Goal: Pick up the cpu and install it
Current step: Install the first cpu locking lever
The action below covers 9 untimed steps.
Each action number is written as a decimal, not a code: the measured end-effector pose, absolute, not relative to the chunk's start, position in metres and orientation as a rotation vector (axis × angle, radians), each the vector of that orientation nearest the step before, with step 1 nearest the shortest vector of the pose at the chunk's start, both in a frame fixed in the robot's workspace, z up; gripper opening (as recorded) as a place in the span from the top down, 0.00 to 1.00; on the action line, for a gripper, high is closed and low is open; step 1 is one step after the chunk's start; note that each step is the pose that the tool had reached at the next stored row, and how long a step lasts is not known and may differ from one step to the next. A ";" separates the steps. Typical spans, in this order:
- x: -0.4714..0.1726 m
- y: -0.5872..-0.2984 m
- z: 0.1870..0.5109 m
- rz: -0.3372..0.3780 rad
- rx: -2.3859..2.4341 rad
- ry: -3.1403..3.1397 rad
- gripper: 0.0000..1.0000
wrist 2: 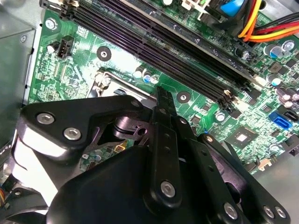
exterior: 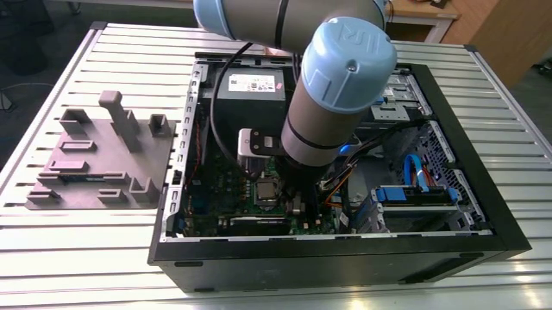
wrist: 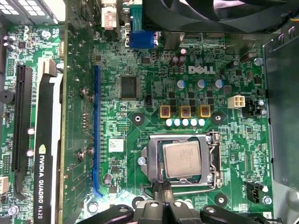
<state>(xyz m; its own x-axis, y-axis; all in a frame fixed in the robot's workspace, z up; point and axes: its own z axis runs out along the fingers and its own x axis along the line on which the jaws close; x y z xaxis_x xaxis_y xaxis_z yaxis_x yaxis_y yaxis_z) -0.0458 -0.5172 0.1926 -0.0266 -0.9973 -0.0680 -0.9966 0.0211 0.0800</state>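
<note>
Now I've got the small square silver-topped cpu point(wrist: 182, 159) lying in the metal socket frame point(wrist: 214, 161) on the green motherboard point(wrist: 154, 100), my black gripper point(wrist: 163, 192) pinched together and empty beside it, so seating looks done.

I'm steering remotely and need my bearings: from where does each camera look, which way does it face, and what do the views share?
Exterior view: off the arm, above the slatted table, looking down into the open black computer case; the grey-and-blue arm reaches in.
First wrist view: on the arm, facing the green motherboard; the small square silver-topped cpu lies in its metal socket frame, black end effector beside it.
Second wrist view: on the arm, slanting across the motherboard past the end effector.
All share the motherboard.
</note>
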 end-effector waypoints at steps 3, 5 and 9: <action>-0.046 -0.518 0.192 -0.164 2.187 -2.239 0.90; -0.046 -0.519 0.192 -0.164 2.187 -2.239 0.90; -0.046 -0.519 0.191 -0.164 2.187 -2.238 0.90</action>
<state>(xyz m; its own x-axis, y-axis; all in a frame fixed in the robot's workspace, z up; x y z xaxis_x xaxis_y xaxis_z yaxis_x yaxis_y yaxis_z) -0.0458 -0.5188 0.1907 -0.0257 -0.9974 -0.0675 -0.9966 0.0202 0.0802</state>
